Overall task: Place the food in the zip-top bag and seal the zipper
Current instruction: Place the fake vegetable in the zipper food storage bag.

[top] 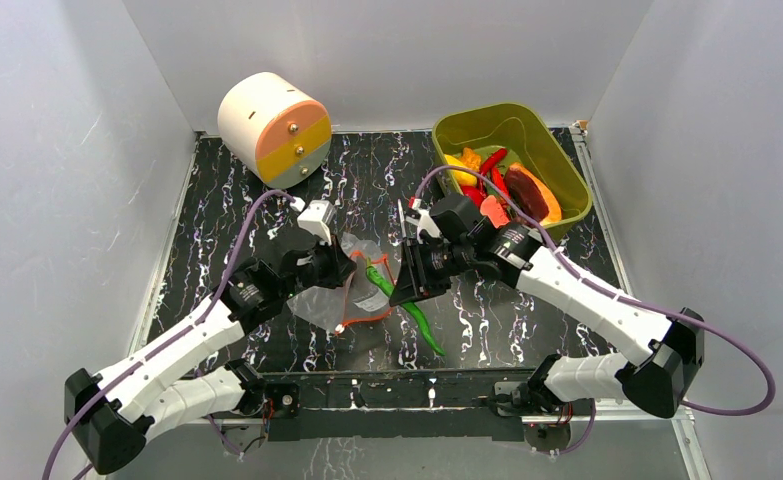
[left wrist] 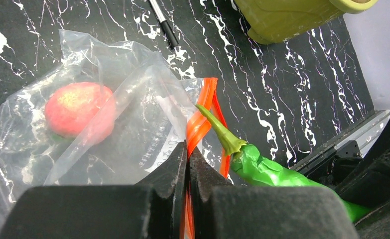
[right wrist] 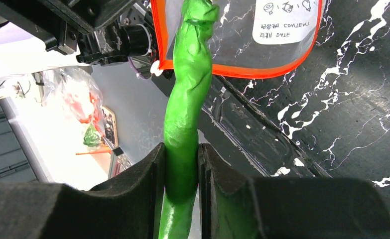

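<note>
The zip-top bag lies crinkled at the table's middle, with a pink-orange peach inside it. My left gripper is shut on the orange-red zipper partway along one side of the mouth and holds that edge up. My right gripper is shut on the long green pepper around its middle. The pepper's stem end sits right at the bag's mouth, which gapes as an orange loop. From above, the pepper trails toward the near edge below the right gripper.
An olive-green tub at the back right holds more food: red chili, yellow and orange pieces. A cream cylinder with a pink, yellow and green face lies at the back left. A thin black pen lies just beyond the bag.
</note>
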{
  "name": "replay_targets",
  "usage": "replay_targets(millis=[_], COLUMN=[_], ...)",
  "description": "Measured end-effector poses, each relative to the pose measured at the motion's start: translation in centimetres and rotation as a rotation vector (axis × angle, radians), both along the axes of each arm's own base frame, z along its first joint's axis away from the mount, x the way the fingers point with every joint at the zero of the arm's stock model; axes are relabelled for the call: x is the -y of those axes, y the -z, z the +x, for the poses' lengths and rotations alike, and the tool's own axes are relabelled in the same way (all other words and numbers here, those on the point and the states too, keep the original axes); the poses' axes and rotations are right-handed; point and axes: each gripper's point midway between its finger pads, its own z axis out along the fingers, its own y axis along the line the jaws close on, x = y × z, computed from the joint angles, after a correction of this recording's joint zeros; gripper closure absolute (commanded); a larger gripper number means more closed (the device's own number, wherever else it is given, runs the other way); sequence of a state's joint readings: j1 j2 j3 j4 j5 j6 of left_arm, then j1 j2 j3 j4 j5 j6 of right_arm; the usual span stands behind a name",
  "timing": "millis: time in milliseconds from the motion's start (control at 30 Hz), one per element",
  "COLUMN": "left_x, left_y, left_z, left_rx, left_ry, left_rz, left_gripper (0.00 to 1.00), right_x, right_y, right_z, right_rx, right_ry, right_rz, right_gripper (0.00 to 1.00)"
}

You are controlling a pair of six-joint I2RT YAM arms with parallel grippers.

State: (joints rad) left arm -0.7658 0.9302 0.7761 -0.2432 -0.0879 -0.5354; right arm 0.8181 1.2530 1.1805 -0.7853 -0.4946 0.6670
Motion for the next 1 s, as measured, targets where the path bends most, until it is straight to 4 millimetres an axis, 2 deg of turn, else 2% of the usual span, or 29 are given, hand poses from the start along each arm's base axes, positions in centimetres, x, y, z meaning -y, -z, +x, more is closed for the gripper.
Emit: replay_targets(millis=[433, 533, 733, 833, 1000], left_x=[0.4, 0.4, 0.4, 0.6, 0.9], left_y=[1.1, 1.2, 1.1, 0.9, 0.9], left_z=[-0.1, -0.2, -0.1, 0.0, -0.2], left_rx=[-0.034, -0.037, -0.034, -0.027, -0.034], left_ry=[0.022, 0.02, 0.02, 0.023, 0.041], left_rz=[0.02, 0.024, 0.019, 0.011, 0.005], left_gripper=[1.0, 1.0, 1.0, 1.0, 1.0], right_x=[0.1, 0.7, 1.7, 1.6, 0.9], right_y=[1.0, 1.1, 0.1, -0.1, 1.0], right_z=[-0.9, -1.2, -2.2, -2.3, -1.9], right_rx=[-0.041, -0.032, -0.005, -0.003, -0.018], right_ry=[-0.024, -0.031, -0.045, -0.051, -0.039], right_rz=[0.003, -0.015, -0.003, 0.011, 0.002], right_gripper=[0.81, 0.81, 0.8, 0.8, 0.81])
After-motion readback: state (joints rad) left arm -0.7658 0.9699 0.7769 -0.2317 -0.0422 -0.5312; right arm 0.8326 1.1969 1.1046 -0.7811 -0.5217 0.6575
